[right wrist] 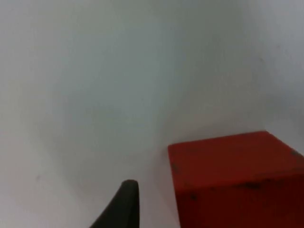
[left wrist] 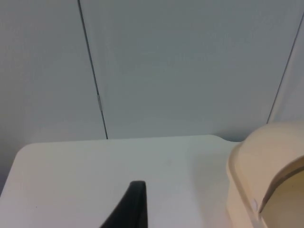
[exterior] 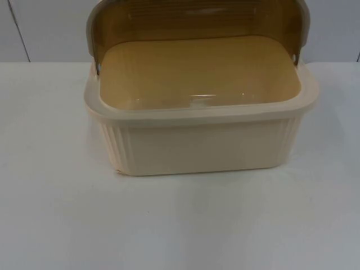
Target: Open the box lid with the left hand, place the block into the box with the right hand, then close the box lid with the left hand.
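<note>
A cream box (exterior: 202, 147) with ribbed walls stands in the middle of the table in the top view. Its cream lid (exterior: 197, 19) is swung up and back, so the inside is open, and I see nothing lying in it. My left gripper (left wrist: 135, 209) hovers over the bare table to the side of the box, whose corner (left wrist: 266, 175) and raised lid edge are close by. A red block (right wrist: 237, 178) sits on the white table right beside my right gripper (right wrist: 124, 204), with a narrow strip of table between them.
The white table top (exterior: 56, 214) spreads out in front of the box and to both sides. Behind the box the table ends at the grey partition wall (left wrist: 190, 66).
</note>
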Motion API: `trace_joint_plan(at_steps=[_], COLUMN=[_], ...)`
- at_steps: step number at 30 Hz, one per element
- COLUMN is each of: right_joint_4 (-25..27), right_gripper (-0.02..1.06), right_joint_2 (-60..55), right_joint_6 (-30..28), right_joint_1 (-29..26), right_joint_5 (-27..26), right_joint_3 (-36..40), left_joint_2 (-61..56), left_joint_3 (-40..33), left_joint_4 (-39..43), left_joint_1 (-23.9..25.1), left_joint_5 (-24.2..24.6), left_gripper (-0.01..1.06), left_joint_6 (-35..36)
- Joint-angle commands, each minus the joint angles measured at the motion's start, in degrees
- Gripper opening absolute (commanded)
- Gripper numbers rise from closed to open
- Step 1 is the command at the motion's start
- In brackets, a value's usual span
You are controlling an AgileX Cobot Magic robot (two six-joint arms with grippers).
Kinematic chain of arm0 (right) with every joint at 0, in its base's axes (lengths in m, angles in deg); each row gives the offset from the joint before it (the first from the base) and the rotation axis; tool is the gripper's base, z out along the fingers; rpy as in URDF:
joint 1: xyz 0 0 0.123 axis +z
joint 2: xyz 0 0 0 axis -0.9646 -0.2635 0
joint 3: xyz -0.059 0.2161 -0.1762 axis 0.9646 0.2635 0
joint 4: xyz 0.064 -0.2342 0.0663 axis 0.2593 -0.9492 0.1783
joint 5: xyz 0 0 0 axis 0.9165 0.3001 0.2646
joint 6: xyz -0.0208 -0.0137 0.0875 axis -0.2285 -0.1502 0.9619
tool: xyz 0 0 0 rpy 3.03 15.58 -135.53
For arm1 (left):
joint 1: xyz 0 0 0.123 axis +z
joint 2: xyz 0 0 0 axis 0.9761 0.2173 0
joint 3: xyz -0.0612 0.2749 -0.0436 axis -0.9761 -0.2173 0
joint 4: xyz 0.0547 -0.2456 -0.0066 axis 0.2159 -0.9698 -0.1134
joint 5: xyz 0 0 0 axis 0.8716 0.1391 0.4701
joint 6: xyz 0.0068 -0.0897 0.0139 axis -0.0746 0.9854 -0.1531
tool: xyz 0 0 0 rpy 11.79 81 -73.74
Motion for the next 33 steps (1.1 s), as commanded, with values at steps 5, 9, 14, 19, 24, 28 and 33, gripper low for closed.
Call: trace_joint_plan(at_steps=[5, 9, 14, 19, 24, 28, 33], right_joint_4=[-0.4, -0.4, -0.4, -0.3, -0.5, -0.3, 0.3], right_gripper=[0.76, 0.31, 0.00, 0.00, 0.00, 0.00, 0.00], right_joint_2=[-0.9, -1.7, -1.6, -1.6, -1.6, -1.6, -1.6], right_joint_6=[-0.5, -0.5, 0.9, 1.0, -0.6, -2.0, -2.5], right_joint_1=[-0.2, -0.2, -0.2, -0.2, -0.2, -0.2, -0.1], right_joint_5=[-0.9, 0.1, 0.8, 2.2, 8.2, 13.9, 22.3], right_joint_3=[0.2, 0.2, 0.2, -0.5, -5.6, -11.7, -22.9], left_joint_2=[0.6, 0.6, 0.6, 0.6, 0.6, 0.6, 0.6], left_joint_3=[-0.2, -0.2, -0.2, -0.2, -0.2, -0.2, -0.2], left_joint_4=[0.3, 1.2, 1.9, 1.8, 1.8, 1.7, 1.6], left_joint_1=[0.1, 0.1, 0.1, 0.1, 0.1, 0.1, 0.1], left_joint_5=[-0.2, -0.2, -0.5, -0.5, -0.3, -0.1, -0.1], left_gripper=[1.05, 1.05, 1.05, 1.05, 1.05, 1.05, 1.05], left_joint_6=[0.0, 0.0, 0.0, 0.0, 0.0, 0.0, 0.0])
